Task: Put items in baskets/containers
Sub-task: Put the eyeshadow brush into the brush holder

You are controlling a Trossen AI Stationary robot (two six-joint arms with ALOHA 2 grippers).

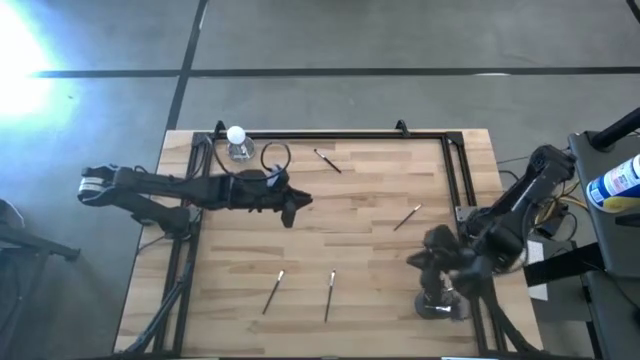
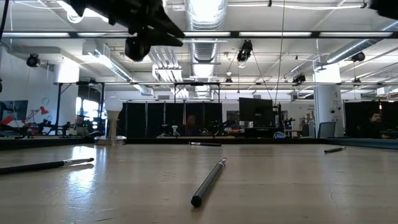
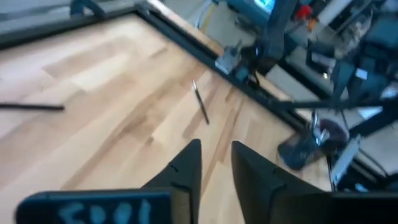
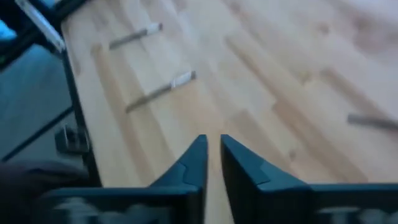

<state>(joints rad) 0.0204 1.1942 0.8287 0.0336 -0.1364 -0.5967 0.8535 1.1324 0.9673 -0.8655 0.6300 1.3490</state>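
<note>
Cup sat at the table's near right corner, two brushes lying well left of it, not yet binned. Right gripper hung just beyond the cup, fingers all but closed on nothing, likely staying close for short drop-offs. Left gripper hovered farther beyond and left of the cup, narrowly open and empty, probably lining up on another brush.

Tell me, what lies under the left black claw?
Only bare pale wooden tabletop shows beneath the left gripper; one thin dark brush lies ahead of it. The patch directly under its fingers is hidden.
</note>
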